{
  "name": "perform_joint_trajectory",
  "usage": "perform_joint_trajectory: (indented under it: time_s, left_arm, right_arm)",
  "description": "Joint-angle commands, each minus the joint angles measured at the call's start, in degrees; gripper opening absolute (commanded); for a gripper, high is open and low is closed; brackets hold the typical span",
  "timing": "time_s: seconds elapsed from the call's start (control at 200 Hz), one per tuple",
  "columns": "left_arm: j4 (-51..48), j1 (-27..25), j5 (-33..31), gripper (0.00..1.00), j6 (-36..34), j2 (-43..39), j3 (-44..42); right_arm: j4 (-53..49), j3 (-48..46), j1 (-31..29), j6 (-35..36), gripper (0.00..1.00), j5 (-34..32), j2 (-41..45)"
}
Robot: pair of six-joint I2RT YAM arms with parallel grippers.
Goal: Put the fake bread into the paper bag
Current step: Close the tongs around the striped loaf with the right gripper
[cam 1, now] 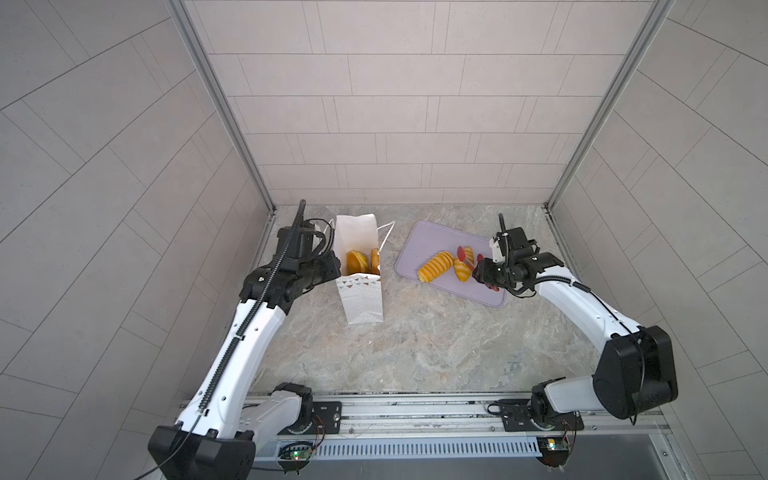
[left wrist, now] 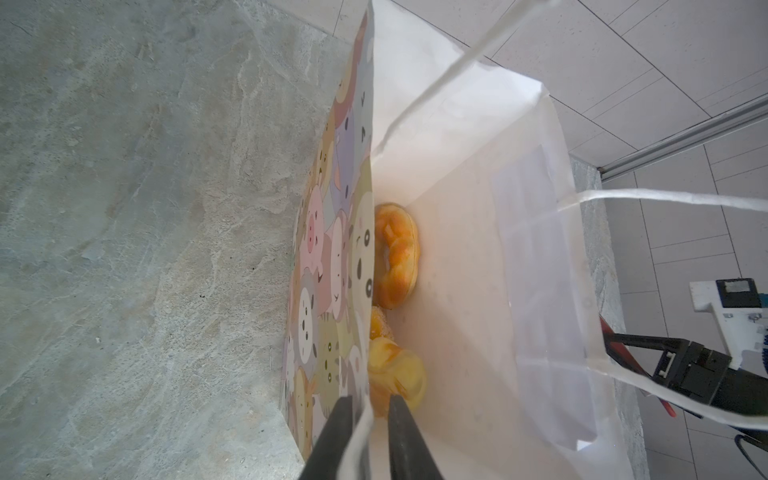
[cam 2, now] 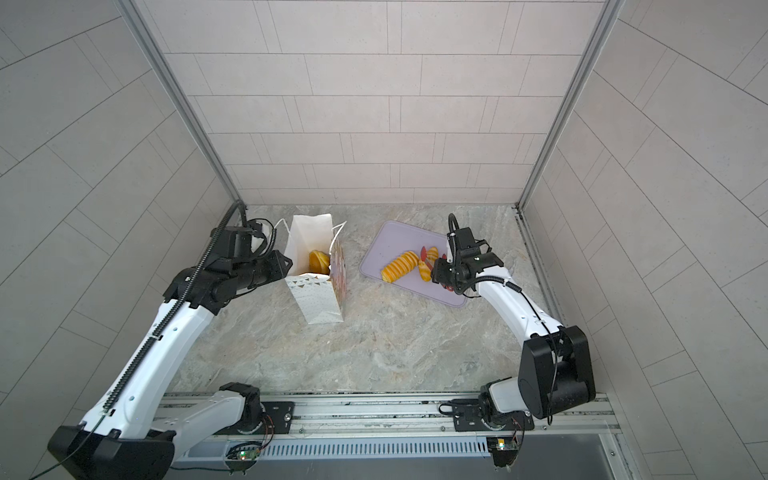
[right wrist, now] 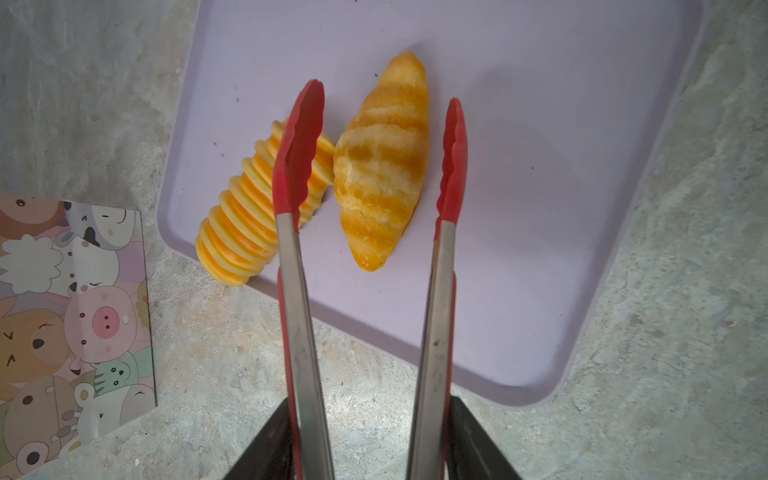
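The paper bag (cam 1: 361, 299) (cam 2: 318, 299) stands upright and open at the table's left. My left gripper (cam 1: 337, 269) (cam 2: 286, 264) (left wrist: 370, 401) is shut on its side wall at the rim. Inside the paper bag lie pieces of fake bread (cam 1: 357, 261) (cam 2: 319, 261), among them a ring-shaped one (left wrist: 395, 253). My right gripper (cam 1: 478, 272) (cam 2: 436, 272) (right wrist: 368, 411) is shut on red-tipped tongs (right wrist: 297, 149). The tongs' tips are spread on either side of a striped loaf (right wrist: 382, 166) (cam 1: 462, 272). A ribbed loaf (right wrist: 253, 212) (cam 1: 436, 266) (cam 2: 401, 266) lies beside it.
Both loaves rest on a flat lilac tray (cam 1: 432, 237) (cam 2: 395, 237) (right wrist: 540, 208) at the back right of the marble table (cam 1: 415, 345). The tray's near corner lies close to the bag. Tiled walls enclose three sides, and a metal rail (cam 1: 415, 409) runs along the front.
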State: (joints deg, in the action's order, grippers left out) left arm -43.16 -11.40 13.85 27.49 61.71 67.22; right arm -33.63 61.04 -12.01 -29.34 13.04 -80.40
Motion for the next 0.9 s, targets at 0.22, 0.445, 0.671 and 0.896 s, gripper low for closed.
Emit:
perform_joint_trajectory:
  time_s: [0.22, 0.445, 0.671, 0.896]
  left_arm:
    - [0.09, -0.2, -0.52, 0.22, -0.68, -0.54, 0.11]
    - [0.0, -0.2, -0.58, 0.22, -0.68, -0.77, 0.1]
    - [-0.1, -0.23, -0.84, 0.22, -0.68, -0.85, 0.26]
    - [-0.26, -0.2, -0.84, 0.22, -0.77, -0.89, 0.28]
  right_arm:
    - [2.68, -0.78, -0.51, -0.63, 0.52, -0.47, -1.59]
    - [3.17, -0.71, -0.47, -0.55, 0.48, -0.61, -2.82]
    - [1.34, 0.23, -0.51, 0.21, 0.42, -0.62, -2.93]
    - [-0.7, 0.79, -0.32, 0.83, 0.37, -1.87, 0.23]
